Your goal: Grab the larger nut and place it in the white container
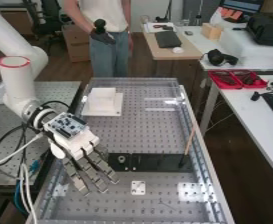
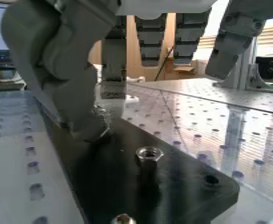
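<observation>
In the high view the hand [image 1: 90, 167], open, is over the left part of the flat black bar [image 1: 153, 162], its fingers stretched toward the view's bottom. Beside them a nut [image 1: 121, 159] stands on the bar. The wrist view has the hand [image 2: 63, 65] with its thumb low over the bar [image 2: 180, 187] and its fingers hanging apart, nothing held. The larger nut [image 2: 150, 153] sits on a short post, apart from the thumb tip; the smaller nut [image 2: 123, 219] is nearer the camera. The white container [image 1: 103, 97] stands on a white base at the bench's far left.
A thin wooden stick [image 1: 190, 141] stands tilted at the bar's right end. A small white plate [image 1: 138, 188] lies on the perforated bench [image 1: 143, 127]. Cables [image 1: 23, 150] hang by the arm at the left, and raised rails edge the bench.
</observation>
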